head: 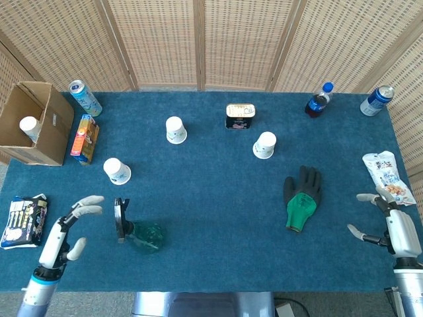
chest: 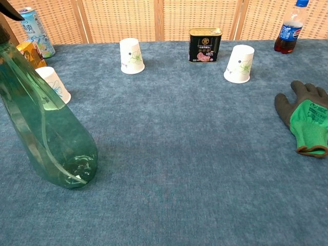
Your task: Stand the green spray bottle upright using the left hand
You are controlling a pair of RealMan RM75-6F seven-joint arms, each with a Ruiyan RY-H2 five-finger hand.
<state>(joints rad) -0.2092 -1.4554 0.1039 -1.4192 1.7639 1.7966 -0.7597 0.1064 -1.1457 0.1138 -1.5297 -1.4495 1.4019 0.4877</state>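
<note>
Green spray bottle (head: pixel 140 233) is standing upright at 3 o'clock of left hand (head: pixel 65 226), untouched; fingers are spreading apart, holding nothing.

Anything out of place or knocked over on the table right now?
Nothing spilled. The green spray bottle stands upright on its own, left hand open beside it. The work glove lies flat mid-table, and three paper cups sit upside down.

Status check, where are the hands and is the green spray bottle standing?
Left hand open, clear of the bottle. Right hand open at the table's right edge. Green spray bottle standing upright on the blue cloth. Nothing crowding it.
</note>
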